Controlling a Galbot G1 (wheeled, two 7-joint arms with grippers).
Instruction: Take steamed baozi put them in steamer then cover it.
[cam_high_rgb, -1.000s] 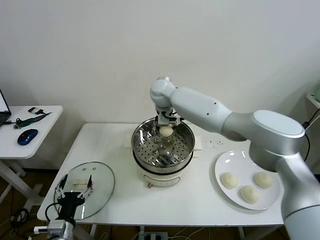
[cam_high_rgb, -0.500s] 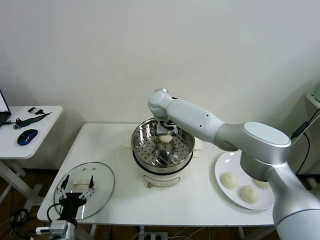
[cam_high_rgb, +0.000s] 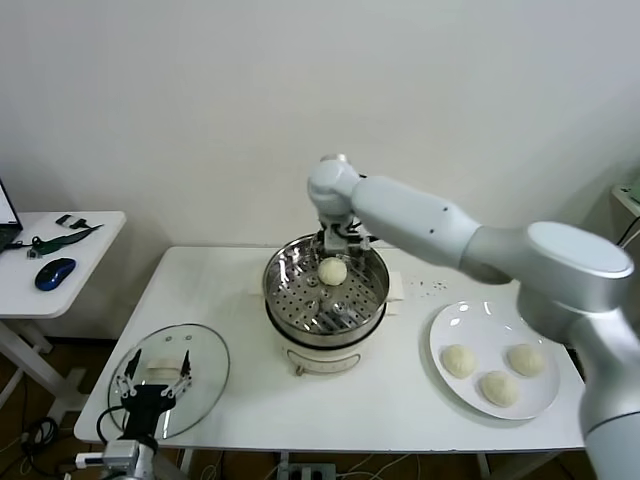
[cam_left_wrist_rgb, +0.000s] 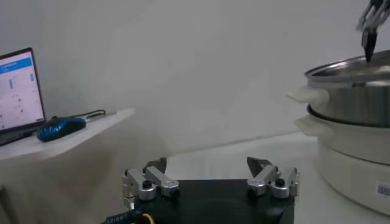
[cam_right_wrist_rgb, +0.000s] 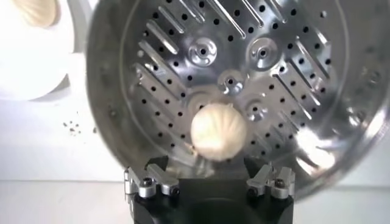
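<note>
Steel gleams in the steamer (cam_high_rgb: 325, 296), a round shiny basket with a perforated, slotted floor, set on a white pot base with side handles at the middle of the white table (cam_high_rgb: 400, 400). One baozi (cam_high_rgb: 333, 270), a smooth cream-white dough ball with a pleated top, lies on that floor toward the far side. The right pincer (cam_high_rgb: 338, 243) hangs just above it with its fingers spread wide and nothing between them. Three more round buns (cam_high_rgb: 497, 372) sit on a flat white plate (cam_high_rgb: 447, 326) at the table's right. The cover (cam_high_rgb: 205, 362), clear glass with a metal rim and a flat white handle, lies flat at the table's near left corner; the left pincer (cam_high_rgb: 152, 385) rests over it, fingers wide and empty.
</note>
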